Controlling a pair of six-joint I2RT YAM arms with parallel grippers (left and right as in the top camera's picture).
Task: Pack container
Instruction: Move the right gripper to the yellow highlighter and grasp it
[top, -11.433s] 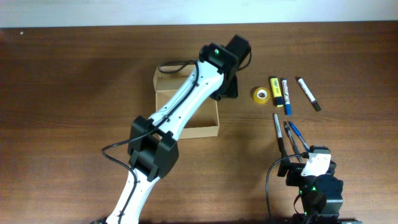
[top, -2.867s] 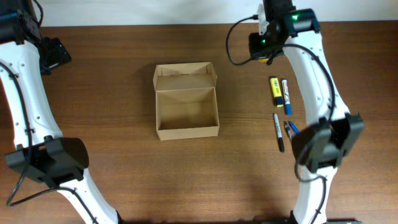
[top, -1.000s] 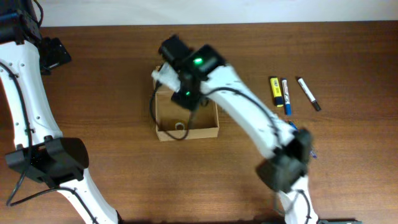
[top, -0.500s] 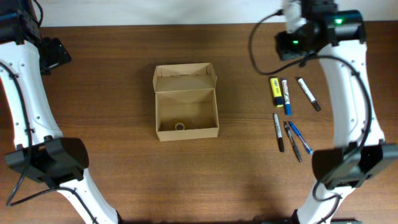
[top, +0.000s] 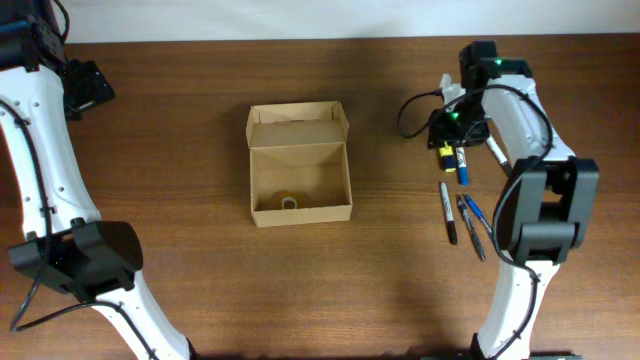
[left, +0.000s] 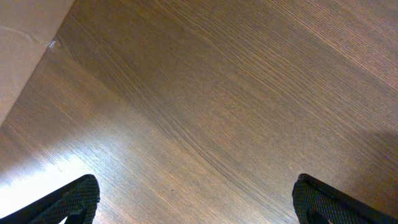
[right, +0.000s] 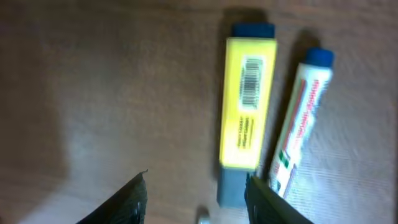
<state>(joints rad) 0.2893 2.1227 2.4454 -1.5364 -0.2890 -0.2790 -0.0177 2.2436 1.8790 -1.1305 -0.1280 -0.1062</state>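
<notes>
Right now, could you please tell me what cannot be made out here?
Right wrist: label on the yellow highlighter is blurred, unreadable.
Overhead: right gripper hides part of it; the roll in the container is too small to identify.
Left wrist: bottom edge cuts off left gripper.

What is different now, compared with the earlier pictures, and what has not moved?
The tape roll left the table and now lies inside the container. The right gripper dropped it there, swung back and is now open above the yellow highlighter. The left gripper withdrew from the container to the far left of the table. The container, highlighter and pens stayed where they were.
</notes>
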